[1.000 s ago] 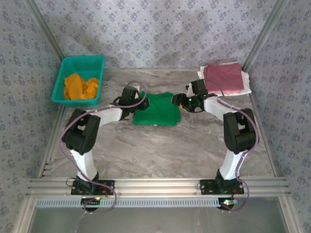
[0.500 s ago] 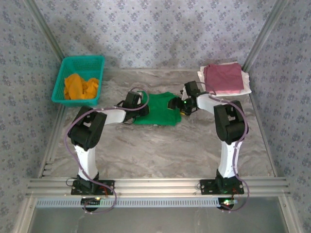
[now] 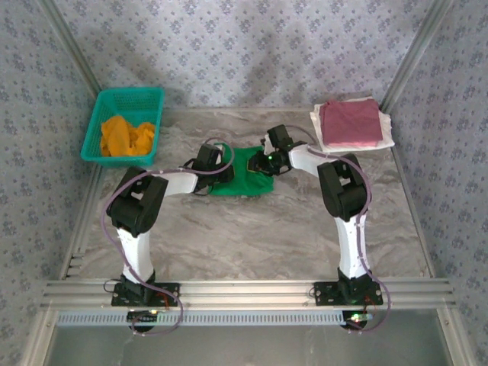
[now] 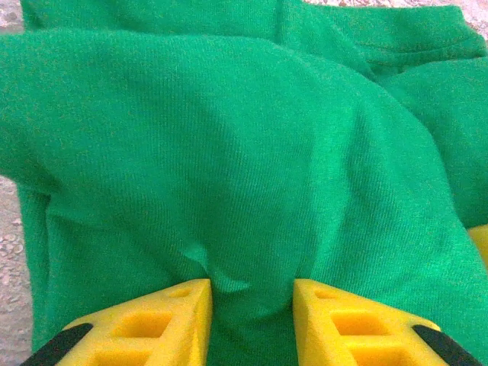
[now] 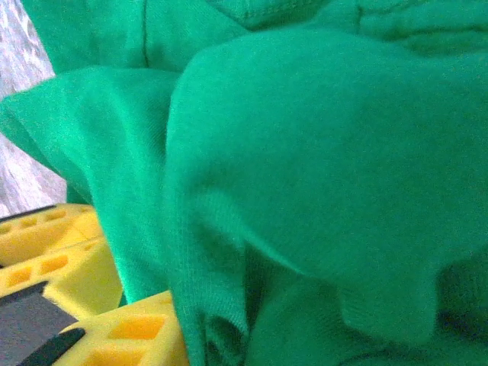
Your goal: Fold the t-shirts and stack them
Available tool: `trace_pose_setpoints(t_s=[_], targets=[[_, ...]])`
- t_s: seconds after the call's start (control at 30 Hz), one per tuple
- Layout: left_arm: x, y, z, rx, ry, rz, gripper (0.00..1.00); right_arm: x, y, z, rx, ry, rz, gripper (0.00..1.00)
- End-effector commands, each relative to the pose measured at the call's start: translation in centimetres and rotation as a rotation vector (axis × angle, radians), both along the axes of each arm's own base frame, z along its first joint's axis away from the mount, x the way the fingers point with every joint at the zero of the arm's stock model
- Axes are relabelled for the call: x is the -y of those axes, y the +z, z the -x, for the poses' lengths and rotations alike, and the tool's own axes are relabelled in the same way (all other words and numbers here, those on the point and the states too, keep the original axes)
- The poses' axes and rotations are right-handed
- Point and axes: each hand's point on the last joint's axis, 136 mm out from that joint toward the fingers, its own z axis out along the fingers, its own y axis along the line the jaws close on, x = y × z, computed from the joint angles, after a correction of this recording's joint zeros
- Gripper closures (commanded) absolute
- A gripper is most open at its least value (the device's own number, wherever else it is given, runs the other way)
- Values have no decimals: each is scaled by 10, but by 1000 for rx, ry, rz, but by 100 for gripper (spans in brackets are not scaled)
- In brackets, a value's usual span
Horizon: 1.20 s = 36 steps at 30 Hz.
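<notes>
The bright green t-shirt [image 3: 242,180] lies bunched in the middle of the table, between both arms. My left gripper [image 3: 223,171] is at its left edge; in the left wrist view its yellow fingers [image 4: 164,313] are part open over the green cloth [image 4: 229,137]. My right gripper [image 3: 263,162] is at the shirt's upper right. There the green cloth [image 5: 320,137] is heaped over the jaws, shut on it, and one yellow finger [image 5: 130,335] shows. An orange t-shirt [image 3: 127,136] lies in the basket. A maroon-pink t-shirt [image 3: 349,122] rests folded on a white one [image 3: 387,141].
The teal mesh basket [image 3: 107,103] stands at the back left of the marble table [image 3: 244,236]. The folded pile sits at the back right corner. Metal frame rails [image 3: 244,290] run along the near edge and up both sides, with patterned walls behind.
My right gripper has moved left onto the green t-shirt and closed, pulling its right edge inward so the shirt looks narrower. The left gripper shifted slightly toward the near edge, still part open.
</notes>
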Motion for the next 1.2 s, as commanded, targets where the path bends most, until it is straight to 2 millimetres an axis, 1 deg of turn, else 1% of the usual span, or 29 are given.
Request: trace_pose_setpoints(t_s=[0.0, 0.03, 0.1, 0.17, 0.2, 0.33, 0.37, 0.47, 0.57, 0.67, 0.77, 0.93, 1.03, 1.17], targets=[[0, -14, 16, -52, -13, -23, 67, 4, 0, -5, -22, -30, 2, 82], [-3, -10, 15, -44, 0, -32, 66, 11, 2, -8, -13, -47, 23, 88], [-12, 1, 15, -12, 36, -51, 58, 31, 5, -14, -5, -76, 72, 100], [-22, 18, 16, 25, 71, -68, 47, 50, 8, -20, 6, -95, 110, 100], [-29, 24, 17, 37, 95, -84, 45, 59, 9, -22, 11, -102, 124, 100], [-53, 63, 27, 111, 153, -128, 41, 98, 19, -34, 61, -103, 235, 100], [-59, 76, 30, 138, 164, -132, 40, 109, 24, -39, 81, -103, 278, 100], [-76, 101, 44, 188, 190, -149, 39, 136, 46, -57, 163, -93, 364, 100], [-92, 113, 58, 216, 221, -168, 38, 151, 71, -73, 257, -11, 467, 100], [-105, 115, 70, 230, 254, -172, 37, 165, 91, -91, 302, 43, 565, 100], [-113, 109, 77, 228, 279, -174, 37, 171, 104, -102, 320, 78, 620, 100], [-116, 99, 82, 206, 282, -185, 37, 187, 113, -122, 363, 78, 677, 100], [-117, 98, 81, 199, 276, -202, 37, 202, 117, -132, 374, 62, 713, 100], [-116, 95, 80, 186, 266, -224, 37, 228, 124, -143, 390, 47, 764, 100]])
